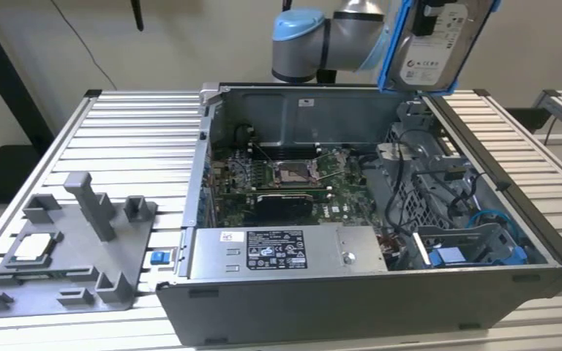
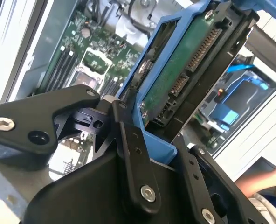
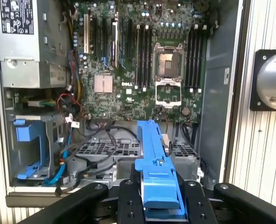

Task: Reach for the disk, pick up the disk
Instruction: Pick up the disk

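The disk (image 1: 437, 45), a silver drive with a white label set in a blue carrier, is held high above the rear wall of the opened computer case (image 1: 291, 307), well clear of the drive bays on the exterior view's right. It is carried on edge rather than flat, the label turned toward the exterior camera, apparently because it is gripped by one end of the carrier.

In the second wrist view the gripper (image 2: 152, 154) is seen pinched on the carrier's lower rail, black fingers (image 2: 133, 154) pressed against the blue plastic from either side while the drive's green circuit side and connectors face the lens. In the first wrist view the carrier's edge (image 3: 154, 168) is caught between the same fingers (image 3: 128, 200), with the motherboard (image 3: 142, 60) and an empty blue drive bay (image 3: 31, 149) far below.

The pickup is judged complete: nothing supports the disk but the grip. A grey fixture plate (image 1: 56, 256) lies on the slatted table (image 1: 135, 139), apart from the case.
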Robot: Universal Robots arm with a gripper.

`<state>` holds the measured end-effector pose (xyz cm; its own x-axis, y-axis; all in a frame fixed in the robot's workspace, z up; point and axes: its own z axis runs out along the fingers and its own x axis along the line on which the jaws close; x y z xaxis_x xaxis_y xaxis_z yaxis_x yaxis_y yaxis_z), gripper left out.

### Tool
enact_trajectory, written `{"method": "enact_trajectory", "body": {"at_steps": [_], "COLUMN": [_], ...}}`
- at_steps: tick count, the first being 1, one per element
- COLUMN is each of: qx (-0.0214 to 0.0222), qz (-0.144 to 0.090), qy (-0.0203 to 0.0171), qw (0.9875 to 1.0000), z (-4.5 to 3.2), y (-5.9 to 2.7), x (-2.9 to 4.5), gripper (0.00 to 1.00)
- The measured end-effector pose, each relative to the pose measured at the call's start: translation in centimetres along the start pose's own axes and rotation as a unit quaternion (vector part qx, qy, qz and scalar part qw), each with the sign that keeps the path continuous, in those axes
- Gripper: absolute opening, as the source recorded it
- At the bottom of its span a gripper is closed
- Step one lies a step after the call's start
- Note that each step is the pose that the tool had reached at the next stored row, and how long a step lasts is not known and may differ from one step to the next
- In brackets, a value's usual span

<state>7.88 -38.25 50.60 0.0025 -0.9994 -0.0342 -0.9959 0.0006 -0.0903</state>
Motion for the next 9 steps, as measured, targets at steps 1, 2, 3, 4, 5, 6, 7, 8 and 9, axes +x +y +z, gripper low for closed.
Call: {"method": "enact_trajectory", "body": {"at_steps": [1, 2, 3, 4, 5, 6, 7, 8, 9], "qx": [0.0000, -0.0001, -0.0001, -0.0001, -0.0001, -0.0001, -0.0001, -0.0001, -0.0001], "qz": [0.000, 0.000, 0.000, 0.000, 0.000, 0.000, 0.000, 0.000, 0.000], "qy": [0.0000, 0.0000, 0.0000, -0.0001, -0.0001, -0.0001, 0.0000, 0.0001, 0.0000], "qw": [1.0000, 1.0000, 1.0000, 1.0000, 1.0000, 1.0000, 1.0000, 1.0000, 1.0000], "z": [0.03, 0.07, 0.10, 0.12, 0.14, 0.14, 0.13, 0.12, 0.13], "y": [-0.39, -0.77, -1.07, -1.28, -1.38, -1.41, -1.41, -1.41, -1.41], "x": [0.00, 0.00, 0.00, 0.01, 0.00, 0.00, 0.00, 0.00, 0.01], "gripper": [0.00, 0.00, 0.00, 0.00, 0.00, 0.00, 0.00, 0.00, 0.00]}}
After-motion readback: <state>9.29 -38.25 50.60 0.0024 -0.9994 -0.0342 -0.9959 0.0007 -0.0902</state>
